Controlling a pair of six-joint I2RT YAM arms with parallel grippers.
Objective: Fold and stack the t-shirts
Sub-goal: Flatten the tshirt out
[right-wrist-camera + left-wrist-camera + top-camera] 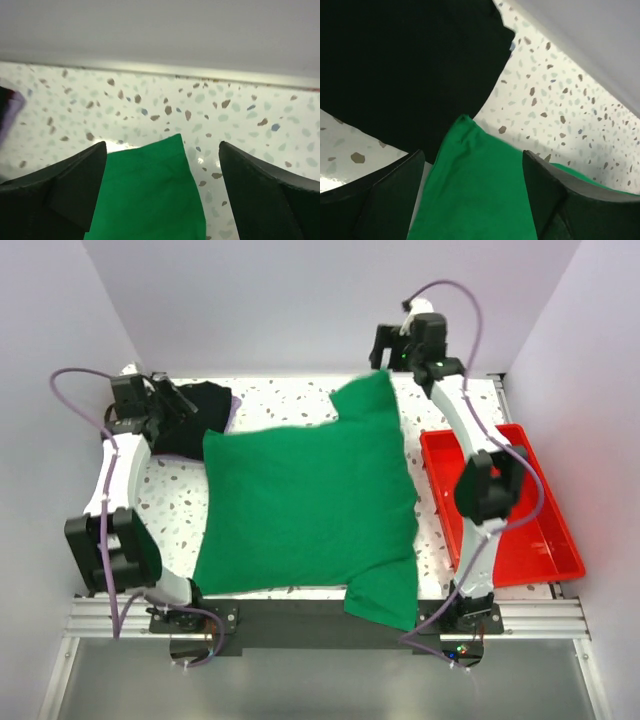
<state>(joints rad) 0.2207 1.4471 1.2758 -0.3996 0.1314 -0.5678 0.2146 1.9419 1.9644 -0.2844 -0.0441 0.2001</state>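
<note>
A bright green t-shirt lies spread flat across the table, one sleeve toward the back right and one hanging over the front edge. A black t-shirt lies folded at the back left. My left gripper is open over the black shirt. In the left wrist view its jaws straddle a corner of the green shirt, with the black shirt behind. My right gripper is open at the back. In the right wrist view its jaws straddle the green sleeve's end.
A red plastic tray stands at the right edge beside the right arm. A purple cloth edge shows at the left of the right wrist view. White walls close the table at the back and sides.
</note>
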